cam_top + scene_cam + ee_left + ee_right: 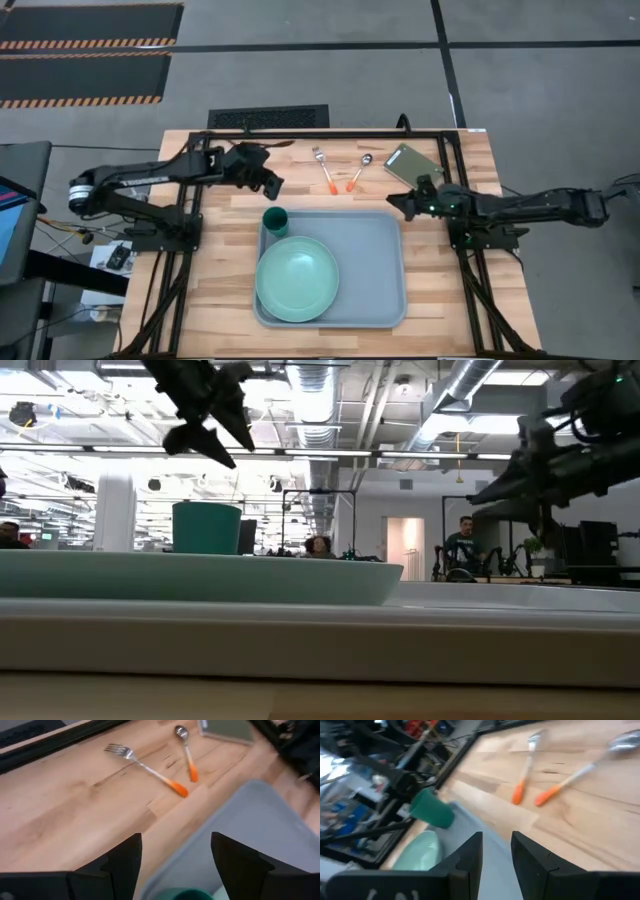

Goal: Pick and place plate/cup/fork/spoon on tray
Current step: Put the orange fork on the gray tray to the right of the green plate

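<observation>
2 of 4 done: plate [297, 279] and cup [275, 221] sit in the tray [385, 290], cup at its far-left corner just beside the plate. Fork [324, 169] and spoon [358, 173] are left, lying on the bare table [520, 290] just beyond the tray, handle ends close together. Left gripper [268, 182] hovers above the cup's corner, jaws wide apart, empty. Right gripper [398, 203] hangs over the tray's far-right corner, jaws partly apart, holding nothing. Spoon looks like the next pick.

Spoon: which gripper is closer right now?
Right. The right gripper hangs just off the spoon, toward the tray edge. The left gripper is farther, beyond the fork, above the cup.
</observation>
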Tool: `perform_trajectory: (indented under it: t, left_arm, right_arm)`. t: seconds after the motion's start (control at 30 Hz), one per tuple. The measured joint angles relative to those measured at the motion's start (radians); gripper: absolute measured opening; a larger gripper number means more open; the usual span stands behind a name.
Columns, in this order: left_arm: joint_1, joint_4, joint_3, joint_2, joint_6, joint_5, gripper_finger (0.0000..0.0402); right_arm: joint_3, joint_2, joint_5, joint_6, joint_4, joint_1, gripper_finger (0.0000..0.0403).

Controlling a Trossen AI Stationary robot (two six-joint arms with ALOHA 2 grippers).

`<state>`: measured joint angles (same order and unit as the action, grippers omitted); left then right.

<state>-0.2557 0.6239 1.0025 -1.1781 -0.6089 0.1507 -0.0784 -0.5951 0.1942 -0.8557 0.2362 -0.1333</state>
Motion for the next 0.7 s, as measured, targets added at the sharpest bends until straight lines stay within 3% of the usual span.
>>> perform_trajectory:
  t: [0.17, 0.37, 0.6, 0.7]
  left_arm:
    - [-0.056, -0.006, 0.01, -0.037, 0.05, -0.018, 0.0223]
    - [-0.089, -0.006, 0.011, -0.024, 0.062, -0.016, 0.0223]
    - [-0.089, -0.005, 0.011, -0.024, 0.074, -0.019, 0.0223]
    - [-0.088, -0.005, 0.011, -0.023, 0.073, -0.066, 0.0223]
  right_arm:
    - [-0.119, -0.139, 0.046, 0.07, -0.004, 0.0, 0.0129]
    - [-0.387, -0.359, 0.149, 0.178, -0.235, -0.028, 0.0129]
    - [-0.65, -0.697, 0.148, 0.242, -0.346, -0.119, 0.0129]
    - [-0.759, -0.84, 0.118, 0.278, -0.374, -0.14, 0.0129]
